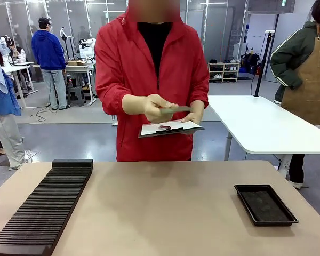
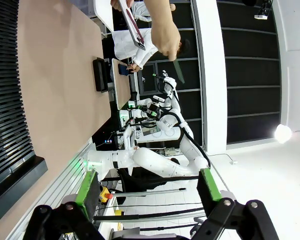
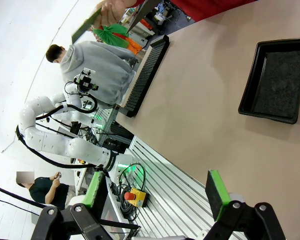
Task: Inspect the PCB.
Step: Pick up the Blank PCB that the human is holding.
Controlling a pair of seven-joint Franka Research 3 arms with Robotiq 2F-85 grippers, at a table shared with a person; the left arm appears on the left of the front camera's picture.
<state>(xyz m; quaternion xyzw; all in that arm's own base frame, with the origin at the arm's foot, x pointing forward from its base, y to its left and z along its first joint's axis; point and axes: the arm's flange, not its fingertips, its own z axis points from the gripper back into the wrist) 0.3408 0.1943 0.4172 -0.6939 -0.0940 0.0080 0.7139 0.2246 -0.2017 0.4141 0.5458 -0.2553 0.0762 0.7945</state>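
Observation:
Across the table a person in a red jacket holds the PCB point(image 1: 176, 109) edge-on in one hand at chest height, above a clipboard point(image 1: 170, 128) in the other hand. In the right wrist view the PCB point(image 3: 86, 25) shows as a thin green board at the top left, pinched by the person's hand point(image 3: 110, 5). My left gripper point(image 2: 148, 192) is open with nothing between its green pads, back off the table's near edge. My right gripper point(image 3: 156, 200) is also open and empty, short of the table's near edge.
A long black slotted rack point(image 1: 42, 208) lies along the left of the tan table point(image 1: 165, 213). A shallow black tray point(image 1: 265, 204) sits at the right front. A white table point(image 1: 261, 125) and other people stand behind the person.

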